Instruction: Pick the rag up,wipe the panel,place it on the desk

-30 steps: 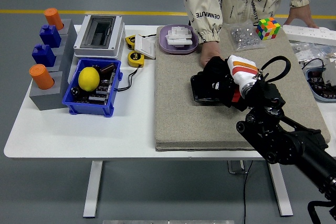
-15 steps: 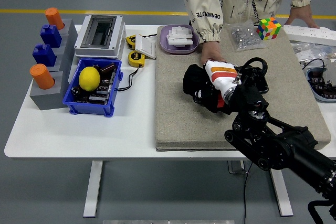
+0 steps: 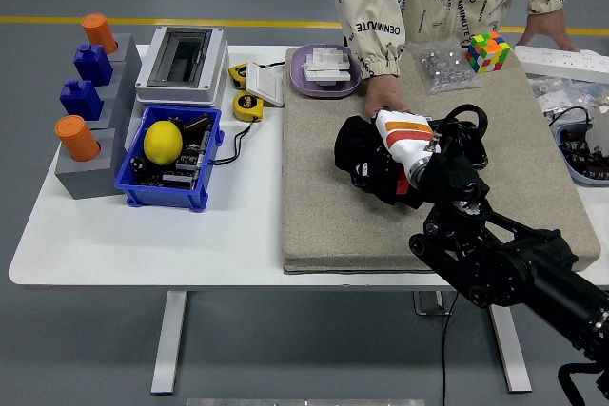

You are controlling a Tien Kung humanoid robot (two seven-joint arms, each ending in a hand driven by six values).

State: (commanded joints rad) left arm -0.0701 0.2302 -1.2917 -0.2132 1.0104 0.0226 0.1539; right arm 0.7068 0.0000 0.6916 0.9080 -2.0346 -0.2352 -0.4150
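Grey floor surrounds a white table carrying a beige mat with a black panel on it. In the head view, centre frame, we find the right hand curled upon a dark rag, pressed to the panel. We judge wiping under way; next, further strokes, then release onto the table. A person's hand rests just beyond. The arm enters from lower right, wrist bent down.

White table, beige-grey mat, yellow lemon in blue bin, purple tray, multicoloured cube
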